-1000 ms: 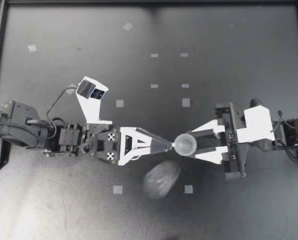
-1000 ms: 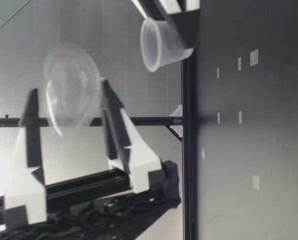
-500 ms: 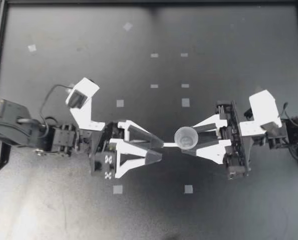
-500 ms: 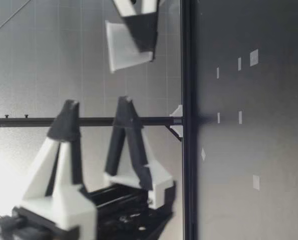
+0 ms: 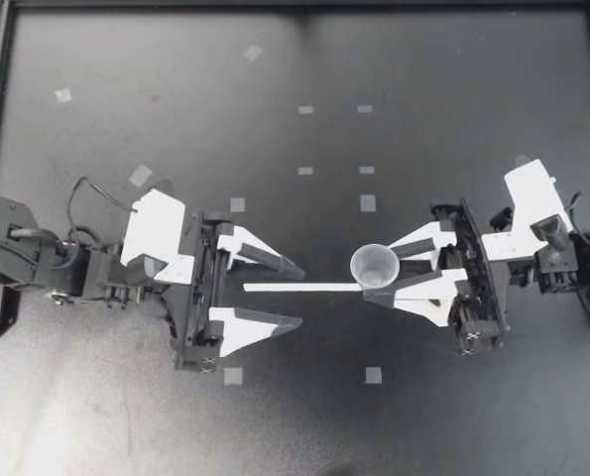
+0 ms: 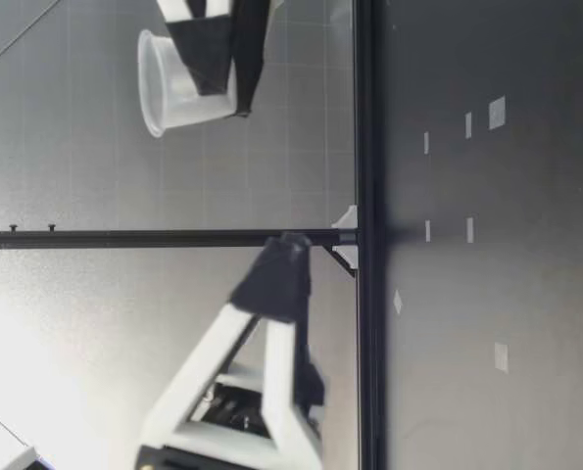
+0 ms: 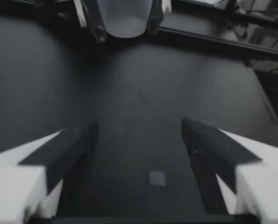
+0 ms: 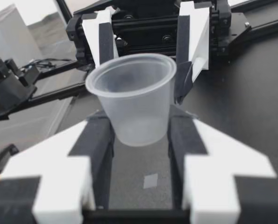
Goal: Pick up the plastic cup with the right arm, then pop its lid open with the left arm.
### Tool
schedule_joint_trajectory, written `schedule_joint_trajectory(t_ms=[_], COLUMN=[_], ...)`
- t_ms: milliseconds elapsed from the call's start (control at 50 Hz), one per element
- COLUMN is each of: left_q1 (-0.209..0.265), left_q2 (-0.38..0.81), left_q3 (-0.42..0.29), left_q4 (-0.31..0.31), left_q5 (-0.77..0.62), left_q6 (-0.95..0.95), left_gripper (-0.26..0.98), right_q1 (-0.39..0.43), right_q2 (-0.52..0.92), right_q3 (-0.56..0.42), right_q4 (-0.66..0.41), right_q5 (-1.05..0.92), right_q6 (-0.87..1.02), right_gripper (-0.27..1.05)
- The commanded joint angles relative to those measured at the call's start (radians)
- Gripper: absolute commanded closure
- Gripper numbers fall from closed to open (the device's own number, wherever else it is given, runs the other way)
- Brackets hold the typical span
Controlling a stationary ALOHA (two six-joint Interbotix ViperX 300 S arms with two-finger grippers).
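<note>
Two fingers of my right hand (image 5: 382, 274) are clamped on a small translucent plastic cup (image 5: 374, 264), one on each side of its wall, with its mouth upward. The low view shows the cup (image 6: 178, 83) lifted well clear of the desk (image 5: 453, 89), a little toward the right edge from the desk's middle. My left hand (image 5: 301, 296) faces it from the other side, fingers spread wide with nothing between them, tips apart from the cup. From the left wrist the cup (image 7: 124, 18) sits straight ahead of that spread hand. A thin white strip (image 5: 275, 288) lies on the desk below the two hands, among small pale tape squares (image 5: 368, 203).
</note>
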Motion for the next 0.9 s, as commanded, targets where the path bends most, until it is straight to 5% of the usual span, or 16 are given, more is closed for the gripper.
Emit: schedule_joint_trajectory(t_ms=[0, 880], left_q1=[0.002, 0.002], left_q2=[-0.008, -0.014], left_q3=[-0.009, -0.009], left_q4=[0.000, 0.002], left_q5=[-0.009, -0.006], left_q6=[0.005, 0.014], left_gripper=[0.09, 0.09], right_q1=[0.003, 0.003], right_q2=[-0.002, 0.014], right_q3=[-0.023, -0.031], right_q4=[-0.002, -0.029], right_q5=[-0.008, 0.002], right_q6=[0.002, -0.006], right_gripper=[0.43, 0.43])
